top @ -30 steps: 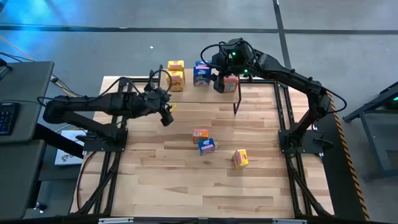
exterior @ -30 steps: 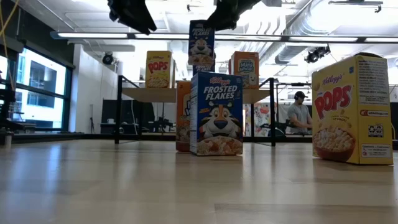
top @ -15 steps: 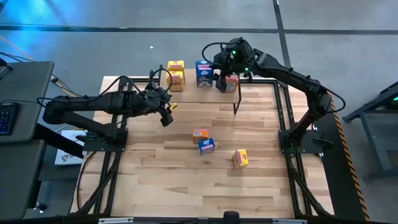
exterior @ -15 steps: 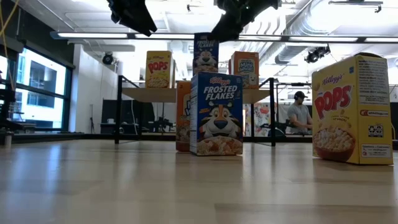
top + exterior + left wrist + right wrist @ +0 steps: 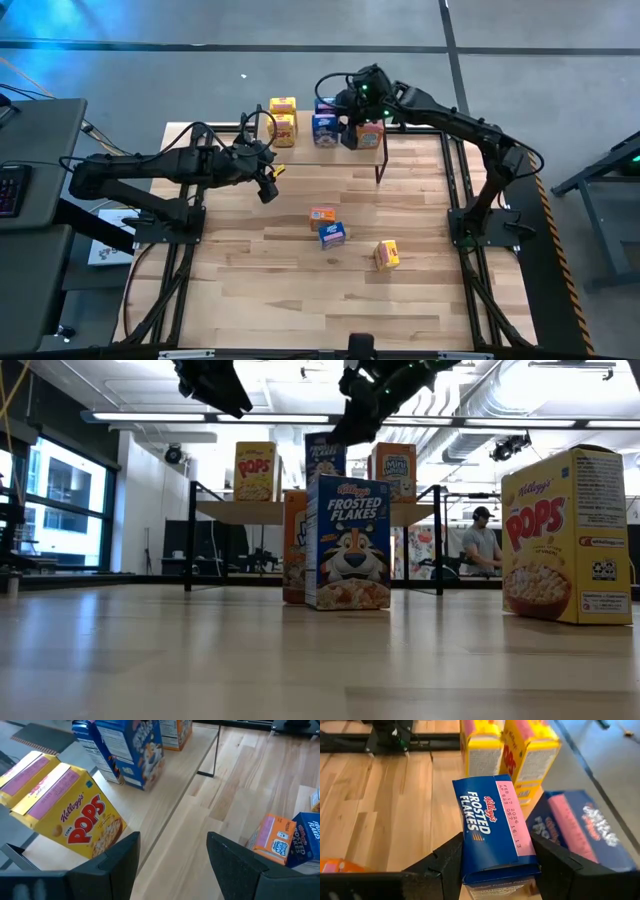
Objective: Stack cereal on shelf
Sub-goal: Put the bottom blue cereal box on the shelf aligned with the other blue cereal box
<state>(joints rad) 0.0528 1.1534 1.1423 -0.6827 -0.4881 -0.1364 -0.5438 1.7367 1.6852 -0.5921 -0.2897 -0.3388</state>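
Note:
My right gripper (image 5: 343, 127) is over the shelf (image 5: 303, 141) at the table's far edge, shut on a blue Frosted Flakes box (image 5: 492, 827). It also shows in the low view, the blue Frosted Flakes box (image 5: 325, 458) standing upright over the shelf top (image 5: 250, 510). Two yellow boxes (image 5: 283, 118), another blue box (image 5: 580, 827) and an orange box (image 5: 372, 131) stand on the shelf. My left gripper (image 5: 172, 865) is open and hovers over the table near the shelf's left part. My right gripper pinches the blue box between its two fingers (image 5: 445, 862), one on each of two opposite sides, near its top end (image 5: 500, 865). It comes slanting down from above and from the table's right. The box is upright; another box hides its bottom, so whether it rests on the shelf cannot be told.
On the table's middle stand an orange box (image 5: 322, 215), a blue box (image 5: 333, 234) and a yellow box (image 5: 387, 255). The shelf's black leg (image 5: 380, 160) stands right of my right gripper. A person (image 5: 484, 540) sits in the room beyond.
My right gripper has moved down and slightly toward the table's left, lowering the blue box from well above the shelf top to just over it, next to the other blue box. The box has stayed upright.

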